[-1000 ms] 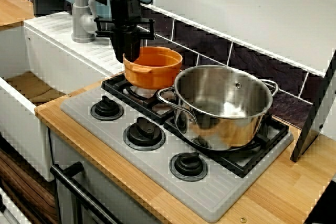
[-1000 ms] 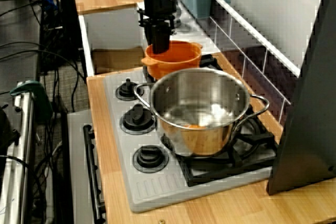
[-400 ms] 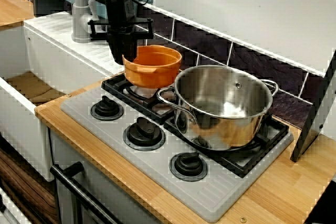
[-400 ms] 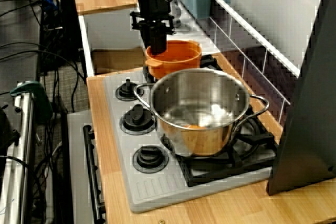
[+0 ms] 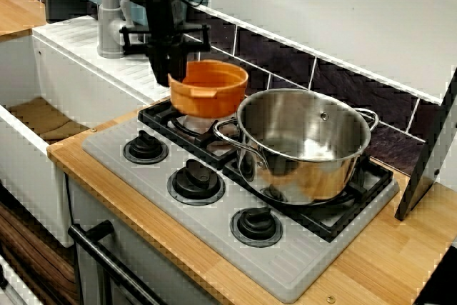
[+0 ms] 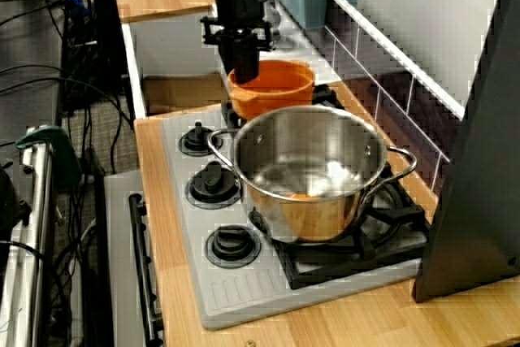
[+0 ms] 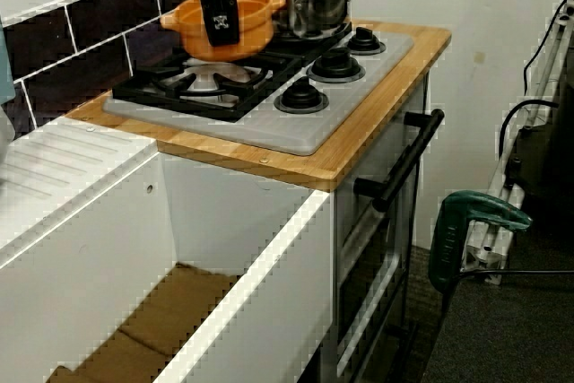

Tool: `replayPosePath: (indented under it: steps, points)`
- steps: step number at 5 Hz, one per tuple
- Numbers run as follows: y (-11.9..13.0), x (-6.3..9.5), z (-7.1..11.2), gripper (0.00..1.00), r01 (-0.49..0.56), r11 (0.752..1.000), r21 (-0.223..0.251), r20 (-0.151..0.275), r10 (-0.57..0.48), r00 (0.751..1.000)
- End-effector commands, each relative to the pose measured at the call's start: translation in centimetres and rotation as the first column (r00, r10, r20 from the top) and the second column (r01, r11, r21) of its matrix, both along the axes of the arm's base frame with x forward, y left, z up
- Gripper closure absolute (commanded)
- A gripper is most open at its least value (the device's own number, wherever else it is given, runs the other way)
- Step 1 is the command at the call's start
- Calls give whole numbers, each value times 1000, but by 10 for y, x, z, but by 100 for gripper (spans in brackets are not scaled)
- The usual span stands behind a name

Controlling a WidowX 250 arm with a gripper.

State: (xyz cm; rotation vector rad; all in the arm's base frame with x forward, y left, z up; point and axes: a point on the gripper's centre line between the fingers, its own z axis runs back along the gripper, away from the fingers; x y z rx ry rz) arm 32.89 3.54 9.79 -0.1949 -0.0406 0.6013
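- Tabletop [image 5: 371,262] of light wood carries the grey stove; a white sink [image 5: 21,162] adjoins its left end in the front view.
- Stove [image 5: 214,230] lies flat on the tabletop, with black grates at the back that let pots stand level.
- Steel pot [image 5: 303,148] stands upright on the right grate, one handle just beside the orange bowl.
- Orange bowl [image 5: 211,94] hangs over the left rear burner. The view from the sink side suggests it is slightly clear of the grate, carried by its rim.
- Hand [image 5: 170,76] comes straight down and is clenched on the bowl's left rim, apparently one finger inside and one outside.
- Knobs [image 5: 195,180] sit in a row along the front edge, well apart from the hand.
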Motion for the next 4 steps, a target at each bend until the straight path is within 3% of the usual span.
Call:
replayPosePath:
  steps: [1,2,4]
  points:
    - [1,16,18,100,5,1000,11,51,-5,999]
    - [-5,10,13,0,42,999,22,45,-43,998]
    - [-9,4,11,0,51,998,30,44,-52,998]
